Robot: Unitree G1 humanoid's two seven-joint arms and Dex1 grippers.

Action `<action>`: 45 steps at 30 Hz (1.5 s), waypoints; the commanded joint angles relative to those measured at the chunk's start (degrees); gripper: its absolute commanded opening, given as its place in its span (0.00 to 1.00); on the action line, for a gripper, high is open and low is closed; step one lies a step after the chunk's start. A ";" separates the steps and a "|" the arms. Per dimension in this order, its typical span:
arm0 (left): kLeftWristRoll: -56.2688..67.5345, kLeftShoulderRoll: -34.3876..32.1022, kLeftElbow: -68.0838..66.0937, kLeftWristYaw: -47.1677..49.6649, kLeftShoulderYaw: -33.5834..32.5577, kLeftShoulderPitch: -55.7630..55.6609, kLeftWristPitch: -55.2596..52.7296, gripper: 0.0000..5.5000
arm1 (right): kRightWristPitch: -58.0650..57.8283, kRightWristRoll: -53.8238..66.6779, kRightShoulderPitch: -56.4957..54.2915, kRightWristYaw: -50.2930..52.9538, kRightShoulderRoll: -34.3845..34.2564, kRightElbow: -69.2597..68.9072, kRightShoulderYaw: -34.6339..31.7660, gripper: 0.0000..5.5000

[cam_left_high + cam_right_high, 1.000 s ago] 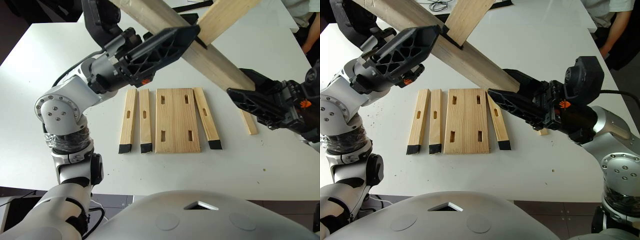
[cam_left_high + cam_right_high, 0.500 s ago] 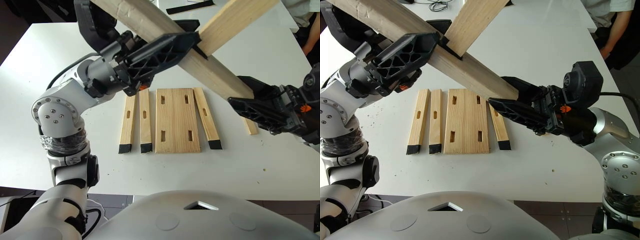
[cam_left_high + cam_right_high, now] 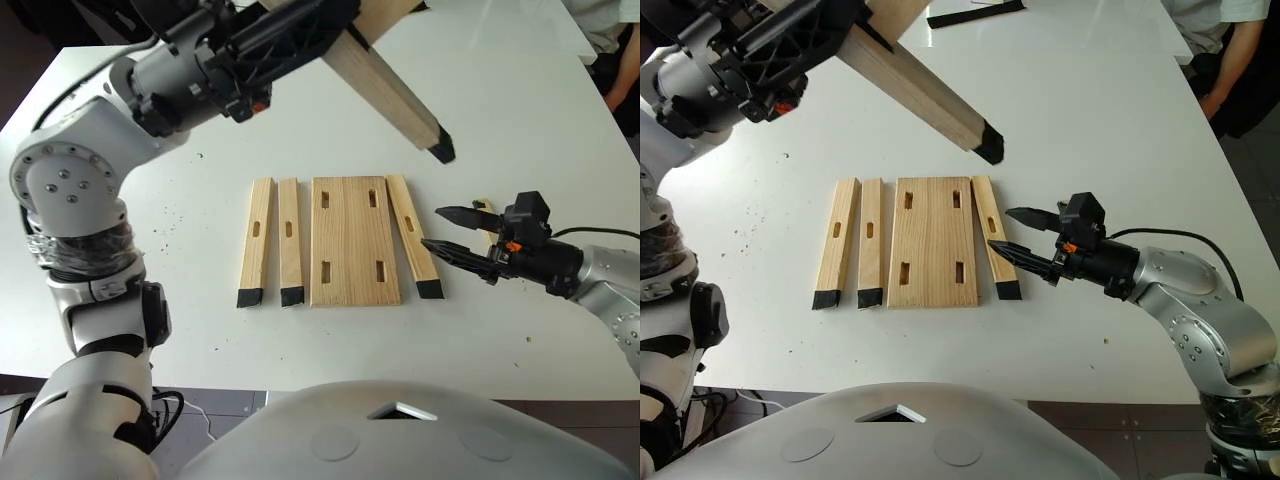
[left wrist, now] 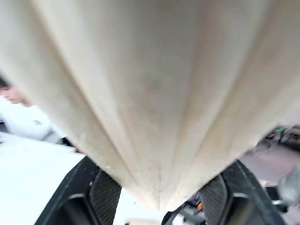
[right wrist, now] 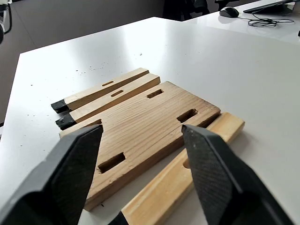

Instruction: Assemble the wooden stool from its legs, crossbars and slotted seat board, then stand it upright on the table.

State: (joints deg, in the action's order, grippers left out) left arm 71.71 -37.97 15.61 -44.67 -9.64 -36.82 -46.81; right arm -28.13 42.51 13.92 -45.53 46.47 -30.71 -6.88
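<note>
In the upper left of the head view, the left gripper (image 3: 335,25) is clamped on a long wooden leg (image 3: 395,100). The leg is held raised and slants down toward the upper centre, with its black-tipped end hanging above the table (image 3: 560,130). At the centre, two slotted legs (image 3: 272,240) are laid side by side to the left of the seat board (image 3: 352,240), and a third leg (image 3: 412,237) lies just beside the board's right edge. At the right, the right gripper (image 3: 433,227) is held low with its fingers apart, the tips close to that third leg. That leg is judged to be the next pick. It should be straddled across its narrow width, clear of the slot, and lifted without the seat board being nudged.
</note>
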 commanded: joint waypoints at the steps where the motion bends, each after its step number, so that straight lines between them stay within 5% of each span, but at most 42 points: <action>1: -12.43 -10.44 4.75 -13.43 2.87 7.99 4.26 0.38 | 2.76 -3.59 3.85 -0.04 -0.91 1.43 -3.26 0.56; 6: -18.18 -16.19 10.02 -22.56 0.96 19.40 7.67 0.38 | 3.60 -4.29 9.15 0.57 -2.18 -1.59 -7.52 0.56; 18: -25.54 -12.80 13.26 -23.00 2.84 30.46 14.87 0.38 | 1.97 -5.23 8.02 0.83 -2.40 -3.85 -7.21 0.56; 45: -29.79 -11.13 14.22 -23.10 5.86 32.88 18.04 0.38 | 1.91 -8.19 7.98 1.37 -4.17 -4.58 -5.36 0.56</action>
State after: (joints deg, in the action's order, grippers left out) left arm 43.26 -49.30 29.60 -67.65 -4.86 -3.83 -29.44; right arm -26.08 34.93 22.12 -44.31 42.65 -35.13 -12.80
